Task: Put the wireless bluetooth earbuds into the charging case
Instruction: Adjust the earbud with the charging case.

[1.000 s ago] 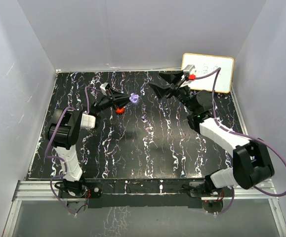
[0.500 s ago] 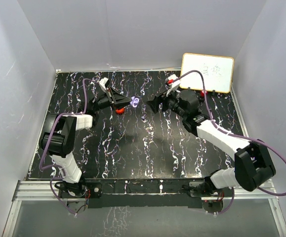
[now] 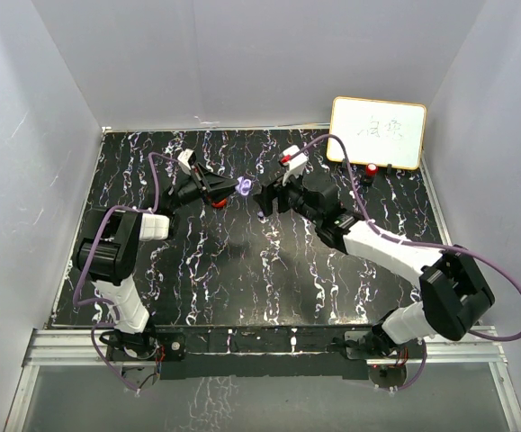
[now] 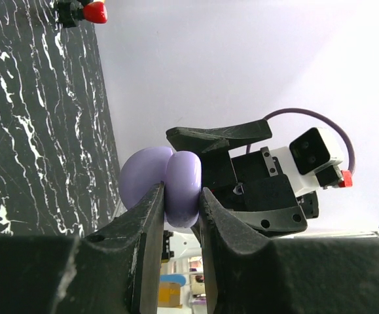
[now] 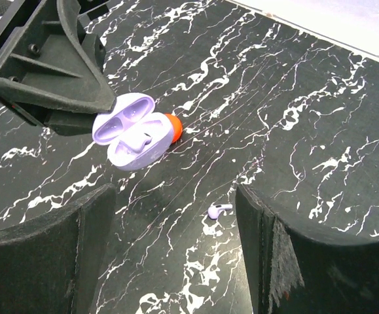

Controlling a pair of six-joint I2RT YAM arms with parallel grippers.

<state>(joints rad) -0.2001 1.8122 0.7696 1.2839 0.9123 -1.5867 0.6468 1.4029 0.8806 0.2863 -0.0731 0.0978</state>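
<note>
My left tool (image 4: 181, 191) is clamping one half of the pale purple charging case (image 4: 143, 180), holding it tipped with its lid swung open, well above the bench (image 4: 38, 131) and just beside a red puck (image 5: 171, 125). My right tool (image 5: 176, 196) is hanging spread wide and empty. One purple earbud (image 5: 219, 210) is lying loose on the bench below the gap between its fingers, a little apart from the case. I am judging the risks: the bud is tiny and lying flat, so closing off-centre could flick it away, and the tilted case could let a bud slide back out. My left arm is reaching forward well above the bench with its wrist rolled, and my right arm is stretching across toward the middle, wrist pitching down
</note>
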